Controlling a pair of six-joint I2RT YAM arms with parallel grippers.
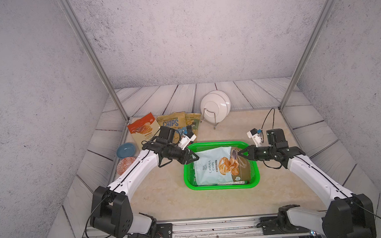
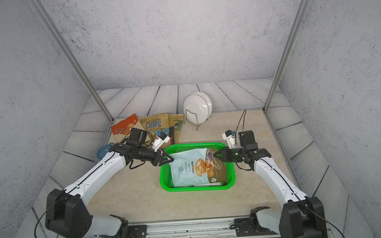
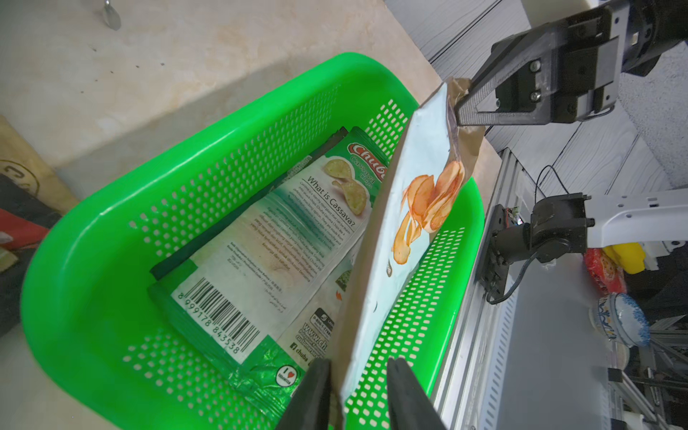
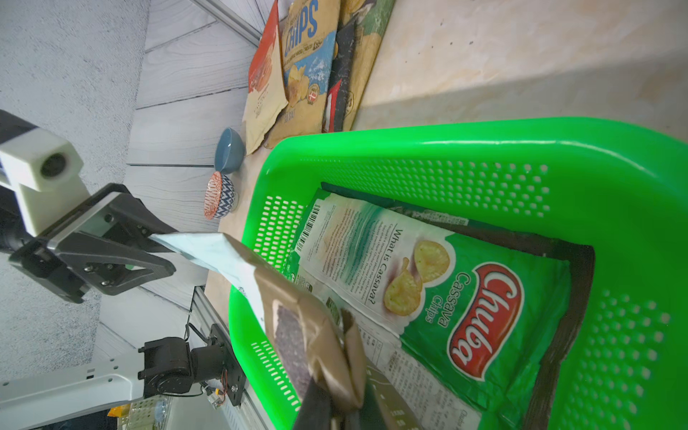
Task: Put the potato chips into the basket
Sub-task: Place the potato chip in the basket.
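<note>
Pinches the brown top corner of the pale-blue bag (image 1: 213, 168) in the right gripper (image 1: 240, 154), jaws narrow and clamped on the foil. Holds that far edge raised over the basket (image 1: 188, 176), with the bag's near end down inside it. Straddles the opposite top corner with the left gripper (image 1: 195, 158): jaws parted, the bag's edge between them, a gap showing on one side in the left wrist view. Tilts the pale-blue bag above a green bag (image 3: 268, 253), which lies flat on the basket floor. On the table (image 1: 158, 194), beyond the basket's far left corner: a tan bag (image 1: 171, 123) and an orange bag (image 1: 143, 127), near a blue bowl (image 1: 126, 149).
</note>
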